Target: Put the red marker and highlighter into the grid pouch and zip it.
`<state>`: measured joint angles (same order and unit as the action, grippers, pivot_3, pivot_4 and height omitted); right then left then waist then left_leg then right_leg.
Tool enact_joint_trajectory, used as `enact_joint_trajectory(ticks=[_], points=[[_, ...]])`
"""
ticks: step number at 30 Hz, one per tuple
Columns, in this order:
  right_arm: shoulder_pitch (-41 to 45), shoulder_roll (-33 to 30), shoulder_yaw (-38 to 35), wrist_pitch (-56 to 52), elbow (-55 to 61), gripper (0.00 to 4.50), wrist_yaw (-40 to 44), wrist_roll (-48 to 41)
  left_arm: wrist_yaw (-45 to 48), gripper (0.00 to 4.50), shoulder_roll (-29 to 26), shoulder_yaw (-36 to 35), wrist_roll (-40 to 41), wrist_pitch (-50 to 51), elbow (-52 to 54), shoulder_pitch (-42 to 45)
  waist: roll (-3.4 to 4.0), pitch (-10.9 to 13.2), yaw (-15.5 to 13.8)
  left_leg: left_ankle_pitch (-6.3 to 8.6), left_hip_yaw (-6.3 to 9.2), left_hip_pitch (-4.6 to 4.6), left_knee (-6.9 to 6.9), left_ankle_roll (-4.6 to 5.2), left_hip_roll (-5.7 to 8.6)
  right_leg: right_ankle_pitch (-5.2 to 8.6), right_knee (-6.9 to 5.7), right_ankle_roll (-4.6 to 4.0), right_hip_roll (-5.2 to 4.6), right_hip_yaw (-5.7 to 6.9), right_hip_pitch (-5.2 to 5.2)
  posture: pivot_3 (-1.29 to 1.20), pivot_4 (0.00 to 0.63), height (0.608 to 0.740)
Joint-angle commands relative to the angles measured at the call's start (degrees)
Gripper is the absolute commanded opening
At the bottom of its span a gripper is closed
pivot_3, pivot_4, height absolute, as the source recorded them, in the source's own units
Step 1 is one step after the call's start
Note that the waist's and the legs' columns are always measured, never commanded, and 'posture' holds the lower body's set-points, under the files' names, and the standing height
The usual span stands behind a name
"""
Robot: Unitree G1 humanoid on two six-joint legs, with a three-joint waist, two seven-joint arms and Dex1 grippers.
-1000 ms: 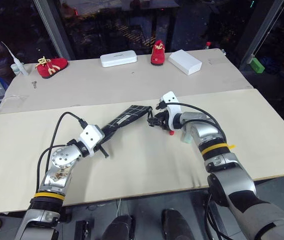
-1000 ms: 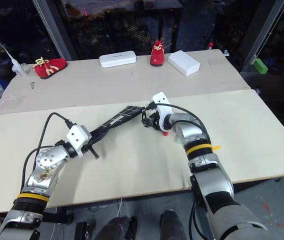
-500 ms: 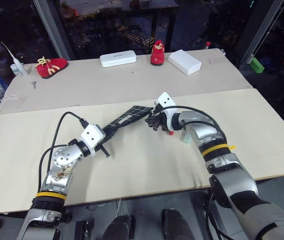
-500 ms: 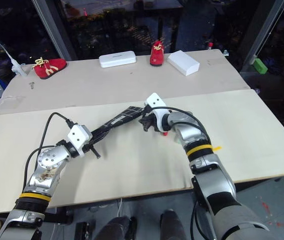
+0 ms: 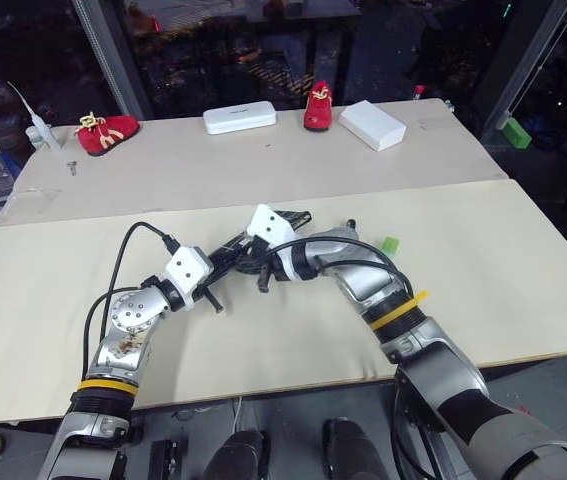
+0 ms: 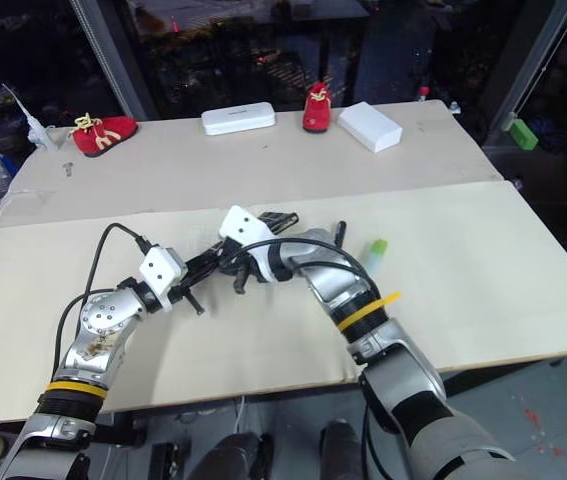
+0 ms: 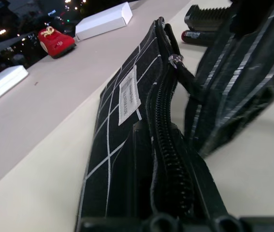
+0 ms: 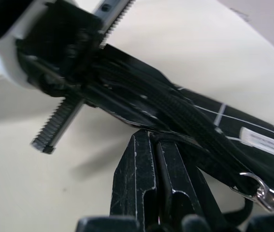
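Observation:
The grid pouch (image 5: 275, 228), black with white lines, is held off the table between both grippers. My left gripper (image 5: 215, 282) is shut on its near end, the zipper edge (image 7: 168, 159) running away between the fingers. My right gripper (image 5: 260, 270) is close beside the left one, shut on the pouch's black loop strap (image 8: 209, 157) by the zipper pull (image 7: 175, 60). The highlighter (image 5: 391, 243), pale green, lies on the table just right of my right forearm. The red marker (image 7: 194, 36) lies on the table beyond the pouch's far end.
At the table's far edge lie a white case (image 5: 239, 118), a white box (image 5: 372, 124) and red miniature shoes (image 5: 107, 132) (image 5: 317, 105). A green block (image 5: 514, 131) sits off the table at the far right. A seam (image 5: 413, 186) joins the two boards.
My right gripper has closed and slid left along the pouch, from its far end to beside the left gripper. The highlighter, earlier under the right arm, now lies uncovered. The left gripper stayed put.

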<state>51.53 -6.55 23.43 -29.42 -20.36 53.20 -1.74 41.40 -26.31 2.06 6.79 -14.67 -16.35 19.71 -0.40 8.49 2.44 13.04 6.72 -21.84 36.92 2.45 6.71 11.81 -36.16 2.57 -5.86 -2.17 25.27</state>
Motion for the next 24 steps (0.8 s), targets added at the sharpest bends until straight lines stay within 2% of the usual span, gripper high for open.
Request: enact_joint_trajectory(ticks=[1,4,7,10,17,23,24], points=[[0.71,1.2,0.12,-0.59,3.76,0.07,0.6,-0.99,0.18,0.0,0.36,-0.04,-0.05,-1.37,0.63,1.48,0.0,0.0,0.05,0.0,0.0,0.0,0.0,0.0,0.0,0.0,-0.01,0.0,0.01,0.0,0.01,0.0,0.15,0.74],[0.32,0.81,-0.37,-1.55,5.41,0.07,1.47,-1.97,0.21,0.0,0.55,-0.12,-0.03,-1.39,0.54,1.5,0.0,0.0,0.18,0.0,0.0,0.01,0.0,-0.01,-0.05,-0.01,-0.01,-0.02,0.06,-0.01,0.01,0.0,0.15,0.74],[-0.55,0.18,-1.31,-3.16,8.22,0.88,3.2,-4.07,0.21,0.0,0.69,-0.12,-0.04,-1.45,0.48,1.46,0.0,0.0,0.15,0.02,0.0,0.01,0.0,-0.05,-0.14,-0.03,0.0,-0.04,0.15,0.0,0.01,0.0,0.15,0.74],[-1.35,-0.32,-2.12,-5.33,10.95,1.96,4.17,-6.14,0.17,0.0,0.85,-0.13,-0.09,-1.53,0.21,1.62,0.0,0.0,0.16,0.06,-0.01,0.0,0.01,-0.11,-0.26,-0.05,0.03,-0.09,0.25,-0.01,0.01,0.0,0.15,0.74],[-1.08,-4.23,-2.23,-4.9,8.65,4.38,1.02,-2.96,0.18,0.0,1.16,0.02,-0.16,-1.46,0.48,1.57,0.0,0.0,0.11,0.1,-0.07,0.05,0.03,-0.19,-0.44,-0.1,0.03,-0.17,0.44,-0.01,0.01,0.0,0.15,0.74],[-2.01,-13.83,-5.35,-5.55,12.2,4.45,5.58,-5.31,0.17,0.0,1.26,0.0,-0.13,-1.65,0.58,1.24,-0.01,0.0,-0.28,0.11,-0.13,0.0,0.05,-0.18,-0.44,-0.11,0.09,-0.18,0.42,-0.01,0.01,0.0,0.15,0.74],[-3.44,-17.79,-5.82,-5.19,14.83,4.45,8.4,-6.05,0.11,0.0,1.28,-0.06,-0.13,-1.73,0.54,1.25,-0.01,0.0,-0.31,0.11,-0.13,-0.02,0.05,-0.18,-0.44,-0.11,0.11,-0.18,0.42,-0.01,0.01,0.0,0.15,0.74]])
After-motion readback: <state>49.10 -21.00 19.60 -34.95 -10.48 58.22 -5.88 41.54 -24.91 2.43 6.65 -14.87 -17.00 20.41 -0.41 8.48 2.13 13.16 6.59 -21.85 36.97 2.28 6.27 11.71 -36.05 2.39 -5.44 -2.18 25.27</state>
